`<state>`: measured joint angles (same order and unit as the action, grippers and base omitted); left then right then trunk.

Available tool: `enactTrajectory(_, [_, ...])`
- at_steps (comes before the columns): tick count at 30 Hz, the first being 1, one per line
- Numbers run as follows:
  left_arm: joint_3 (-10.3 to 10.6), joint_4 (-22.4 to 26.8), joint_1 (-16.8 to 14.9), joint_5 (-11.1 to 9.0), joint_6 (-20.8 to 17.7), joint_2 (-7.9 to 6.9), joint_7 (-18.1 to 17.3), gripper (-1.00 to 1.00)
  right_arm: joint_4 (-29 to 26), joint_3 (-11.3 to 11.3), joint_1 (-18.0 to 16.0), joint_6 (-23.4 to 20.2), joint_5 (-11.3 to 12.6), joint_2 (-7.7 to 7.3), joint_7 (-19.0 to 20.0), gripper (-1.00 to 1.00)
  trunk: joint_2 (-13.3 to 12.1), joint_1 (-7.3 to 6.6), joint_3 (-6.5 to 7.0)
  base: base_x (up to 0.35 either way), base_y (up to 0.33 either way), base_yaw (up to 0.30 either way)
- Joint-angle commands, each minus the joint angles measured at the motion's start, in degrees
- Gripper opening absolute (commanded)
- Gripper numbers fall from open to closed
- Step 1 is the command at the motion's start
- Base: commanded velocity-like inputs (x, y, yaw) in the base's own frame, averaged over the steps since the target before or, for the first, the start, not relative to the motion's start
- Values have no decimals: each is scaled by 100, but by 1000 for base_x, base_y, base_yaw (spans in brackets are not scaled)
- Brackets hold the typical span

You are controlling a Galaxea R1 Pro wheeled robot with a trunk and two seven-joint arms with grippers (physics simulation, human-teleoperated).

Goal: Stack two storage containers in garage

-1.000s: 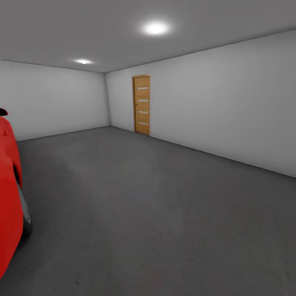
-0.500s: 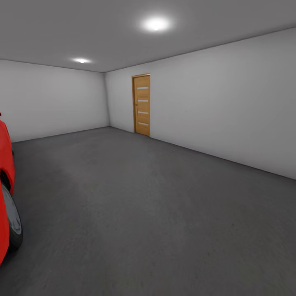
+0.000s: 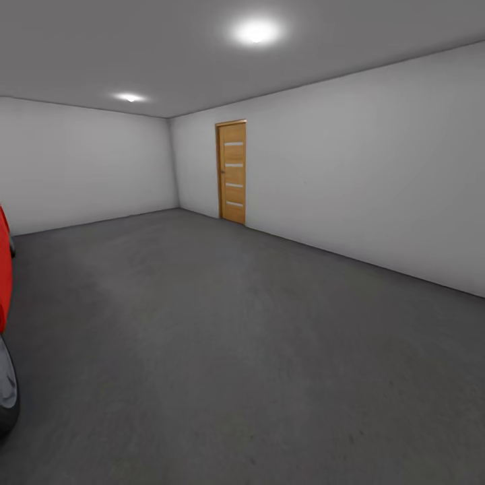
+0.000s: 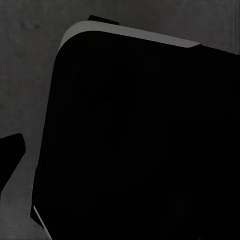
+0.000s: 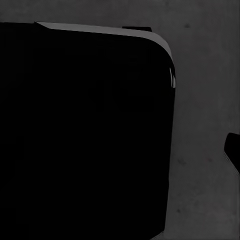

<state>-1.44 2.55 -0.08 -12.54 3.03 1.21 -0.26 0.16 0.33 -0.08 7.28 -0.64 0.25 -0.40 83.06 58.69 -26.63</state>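
I am in the garage, looking across its dark grey concrete floor (image 3: 256,350) toward plain white-grey walls. The two storage containers are out of view, and so is the living room. In the left wrist view a large black part of my own body (image 4: 140,140) hangs over the speckled floor (image 4: 25,75). The right wrist view has the same kind of black bulk (image 5: 85,130) above the floor (image 5: 205,100).
A red car (image 3: 4,269) with its wheel (image 3: 7,397) pokes in at the left edge. A slatted wooden door (image 3: 233,172) stands shut in the right-hand wall near the far corner. Two ceiling lights are on. The floor stretches wide ahead and to the right.
The whole head view has shifted: the red car has slid toward the left edge and less of it shows. The door and walls hold almost the same place.
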Motion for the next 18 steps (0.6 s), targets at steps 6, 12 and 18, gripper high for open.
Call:
enactTrajectory(6, [-14, 0, -1, -30, 15, 2, -1, 100, 2, 9, -1, 19, -6, -8, -4, 100, 2, 3, -4, 322, 0, 0])
enactTrajectory(12, [-13, 0, -1, -30, 14, 1, -1, 100, 2, 6, -1, 19, -6, -9, -4, 100, 2, 3, -4, 322, 0, 0])
enactTrajectory(18, [-12, 0, -1, -30, 14, -1, -1, 100, 2, 4, -1, 19, -6, -7, -4, 100, 2, 3, -4, 322, 0, 0])
